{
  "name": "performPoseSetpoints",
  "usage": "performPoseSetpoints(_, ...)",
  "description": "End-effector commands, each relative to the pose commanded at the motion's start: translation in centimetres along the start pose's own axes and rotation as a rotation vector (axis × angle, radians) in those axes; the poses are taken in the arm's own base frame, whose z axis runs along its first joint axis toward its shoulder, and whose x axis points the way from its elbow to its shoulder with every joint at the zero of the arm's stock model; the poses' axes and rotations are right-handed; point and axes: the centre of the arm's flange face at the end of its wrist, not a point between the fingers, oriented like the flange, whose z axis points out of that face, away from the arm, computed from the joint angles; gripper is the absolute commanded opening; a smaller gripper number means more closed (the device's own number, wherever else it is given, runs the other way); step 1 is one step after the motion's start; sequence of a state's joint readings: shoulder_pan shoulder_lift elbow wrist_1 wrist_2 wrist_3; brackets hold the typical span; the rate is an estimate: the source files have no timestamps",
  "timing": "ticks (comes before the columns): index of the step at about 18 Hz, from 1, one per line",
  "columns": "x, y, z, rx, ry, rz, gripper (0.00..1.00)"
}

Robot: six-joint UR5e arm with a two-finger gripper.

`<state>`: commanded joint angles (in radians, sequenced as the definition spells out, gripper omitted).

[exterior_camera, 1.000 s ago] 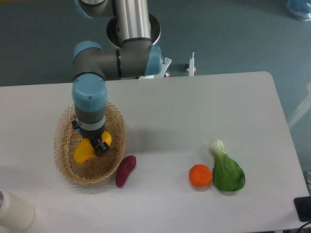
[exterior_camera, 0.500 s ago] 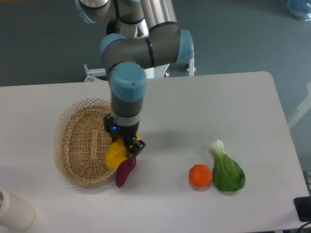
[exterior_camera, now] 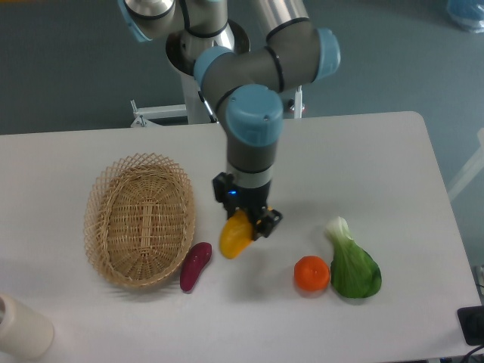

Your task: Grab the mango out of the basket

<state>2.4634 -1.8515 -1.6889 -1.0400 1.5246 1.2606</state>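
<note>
Carrying the mango [exterior_camera: 234, 235] well clear of the basket [exterior_camera: 141, 219] now, out over bare table [exterior_camera: 378, 166] between the purple sweet potato [exterior_camera: 195, 266] and the orange [exterior_camera: 311, 274]. Pinching the fruit from both sides with the gripper [exterior_camera: 248, 220], jaws pressed against its upper end, yellow body hanging down and slightly tilted below the fingers. Having travelled rightward since half a second back, when the mango was hanging just over the basket's right rim and nearly touching the sweet potato; a full second back, sitting inside the basket with the gripper closed around it. Leaving the basket behind with nothing visible inside, only woven wicker floor showing. Standing the arm's blue-capped wrist upright above the fruit, elbow joints swung to the right of where they were.

Lying unmoved across all three moments: sweet potato just beside the basket's lower right edge, orange touching or nearly touching the bok choy [exterior_camera: 352, 262] at right, white cylinder [exterior_camera: 21, 327] at the lower left corner.
</note>
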Motion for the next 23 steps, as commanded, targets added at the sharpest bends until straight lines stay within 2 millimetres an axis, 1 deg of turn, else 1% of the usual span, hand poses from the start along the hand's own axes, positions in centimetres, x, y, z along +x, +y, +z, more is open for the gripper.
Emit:
performPoseSetpoints(3,-1.3,2.0,-0.3,-0.019,-0.008,0.034,0.45)
performPoseSetpoints(6,-1.7,2.2,-0.2,-0.018,-0.019,0.032,0.45)
performPoseSetpoints(7,-2.0,2.7,-0.3,-0.020,-0.023,0.024,0.45)
performPoseSetpoints(9,-3.0,4.3,-0.8,-0.021,-0.033,0.013,0.45)
performPoseSetpoints(10,-3.3,4.8,-0.9,-0.021,-0.034,0.025,0.45)
performPoseSetpoints(12,-4.1,6.8,-1.0,-0.024,-0.025,0.057,0.45)
performPoseSetpoints(16,-4.8,9.4,-0.2,-0.042,-0.014,0.094,0.45)
performPoseSetpoints(19,-5.1,10.4,0.2,-0.045,-0.009,0.104,0.45)
performPoseSetpoints(20,-5.1,10.4,0.5,-0.045,-0.008,0.107,0.45)
performPoseSetpoints(23,-5.0,10.5,0.6,-0.045,-0.006,0.106,0.45)
